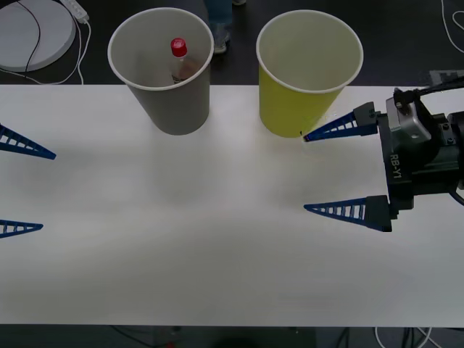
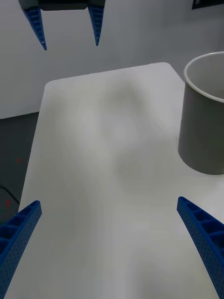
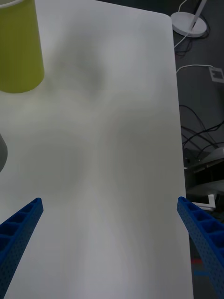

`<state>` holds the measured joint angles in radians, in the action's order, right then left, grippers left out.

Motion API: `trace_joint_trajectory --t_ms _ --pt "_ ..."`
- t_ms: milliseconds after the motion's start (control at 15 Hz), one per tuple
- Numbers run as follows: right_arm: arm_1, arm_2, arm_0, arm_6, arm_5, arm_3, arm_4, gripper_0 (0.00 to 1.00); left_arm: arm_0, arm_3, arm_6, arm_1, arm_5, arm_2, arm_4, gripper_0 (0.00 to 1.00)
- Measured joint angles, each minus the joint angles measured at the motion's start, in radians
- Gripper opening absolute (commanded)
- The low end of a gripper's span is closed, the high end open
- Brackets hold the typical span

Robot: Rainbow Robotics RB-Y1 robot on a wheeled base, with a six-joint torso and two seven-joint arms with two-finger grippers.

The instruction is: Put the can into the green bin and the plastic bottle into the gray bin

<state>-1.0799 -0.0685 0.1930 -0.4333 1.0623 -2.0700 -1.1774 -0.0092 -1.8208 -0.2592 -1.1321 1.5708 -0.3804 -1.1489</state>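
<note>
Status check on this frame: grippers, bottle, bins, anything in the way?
Left gripper open, table's left edge. Right gripper open, empty, beside green bin. Plastic bottle inside gray bin. Nothing on the table between them.

Plastic bottle [image 1: 178,64] lower half hidden in gray bin [image 1: 168,101]; label unreadable.

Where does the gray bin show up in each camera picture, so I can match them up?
Front view: the gray bin stands at the table's far edge, left of centre, with the plastic bottle inside.
Right wrist view: its gray wall and white rim stand at the right edge.
Left wrist view: a gray sliver at the left edge, likely this bin.
Shared landmark: the green bin, also in the left wrist view.
</note>
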Motion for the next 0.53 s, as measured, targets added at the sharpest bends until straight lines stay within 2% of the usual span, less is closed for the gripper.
trace_joint_trajectory --t_ms 533 --pt "0.0 0.112 -0.136 0.075 0.12 -0.016 0.025 1.0 0.0 0.0 0.0 0.0 0.0 0.0 0.0 1.0"
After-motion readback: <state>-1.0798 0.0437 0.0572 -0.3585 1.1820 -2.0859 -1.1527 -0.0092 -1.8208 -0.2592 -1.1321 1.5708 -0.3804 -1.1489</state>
